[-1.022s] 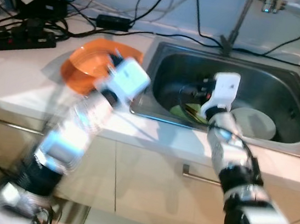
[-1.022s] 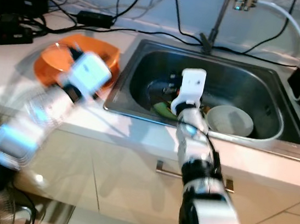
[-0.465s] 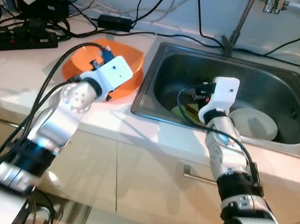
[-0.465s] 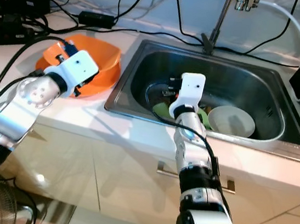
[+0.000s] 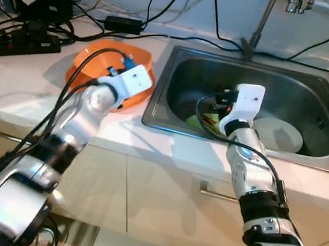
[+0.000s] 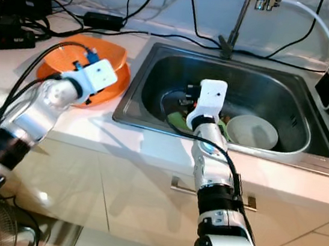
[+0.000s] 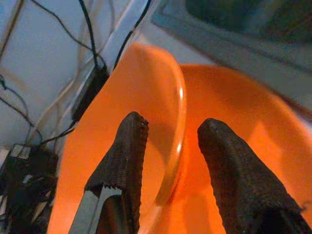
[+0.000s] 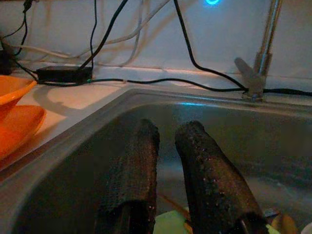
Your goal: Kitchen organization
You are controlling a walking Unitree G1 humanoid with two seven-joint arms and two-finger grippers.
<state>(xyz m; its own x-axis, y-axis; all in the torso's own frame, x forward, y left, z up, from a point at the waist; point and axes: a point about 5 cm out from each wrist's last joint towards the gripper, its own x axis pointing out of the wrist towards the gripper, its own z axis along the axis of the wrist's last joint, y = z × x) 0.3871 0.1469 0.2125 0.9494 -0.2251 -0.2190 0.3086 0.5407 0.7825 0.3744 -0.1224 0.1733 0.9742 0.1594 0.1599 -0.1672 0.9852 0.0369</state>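
An orange bowl (image 5: 92,60) rests on an orange plate (image 6: 112,89) on the white counter, left of the steel sink (image 5: 155,107). My left gripper (image 7: 168,141) is open, one finger inside the bowl's rim (image 7: 176,126) and one outside it, not closed on it. My right gripper (image 8: 168,139) reaches out above the sink, its two fingers apart with nothing between them. Beneath it lie a green item (image 5: 197,121) and a white bowl (image 5: 279,136) on the sink floor.
A faucet (image 5: 260,25) rises behind the sink. A power strip (image 5: 18,44), a black adapter (image 5: 123,23) and several cables lie on the counter at the back left. Cabinet fronts with metal handles (image 5: 218,195) run below the counter edge.
My left arm swung in from a blurred sweep and settled at the orange bowl, its fingers now astride the rim. The right arm has stayed above the sink.
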